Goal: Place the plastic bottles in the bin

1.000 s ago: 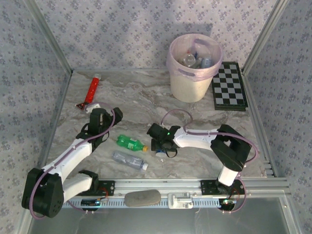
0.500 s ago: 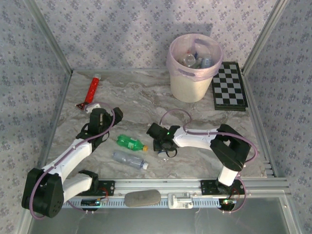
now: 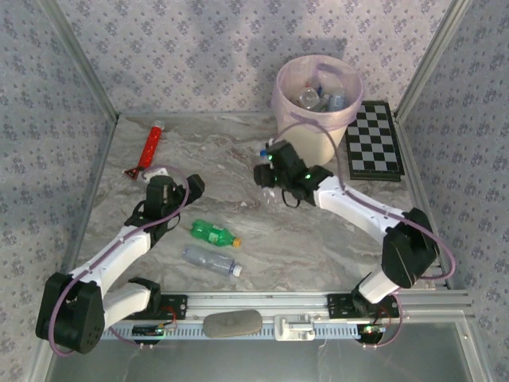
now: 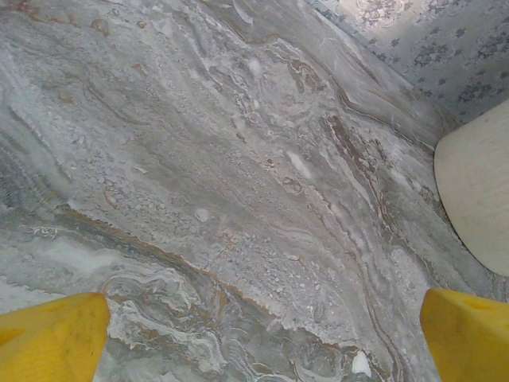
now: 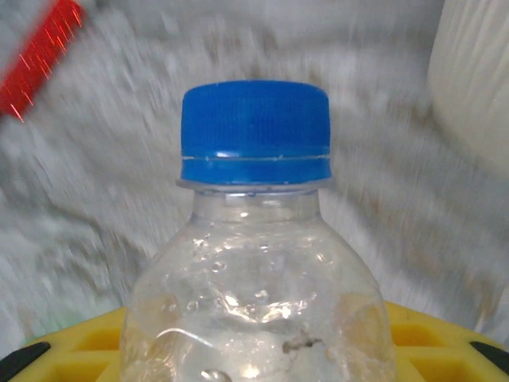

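From above, the right gripper [image 3: 273, 177] held a clear blue-capped bottle [image 3: 263, 153] near the bin [image 3: 310, 145]. Two more bottles, a green bottle [image 3: 211, 232] and a clear bottle [image 3: 211, 260], lay on the desk [image 3: 215, 159] beside the left gripper [image 3: 192, 185].

At the left wrist, the fingers [image 4: 52, 338] stood wide over bare desk.

At the right wrist, the bottle sat clamped (the background was blurred). This looked like the carrying step. Next, the bottle needed lifting over the rim before release.

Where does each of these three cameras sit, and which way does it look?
Top external: above and behind the bases, looking down on the table; left arm and right arm show.
Left wrist: on the left arm, facing table and bin; its yellow fingertips show, wide apart.
Right wrist: on the right arm, facing the bottle held in its yellow jaws.
Shared: red tube, right wrist and top.
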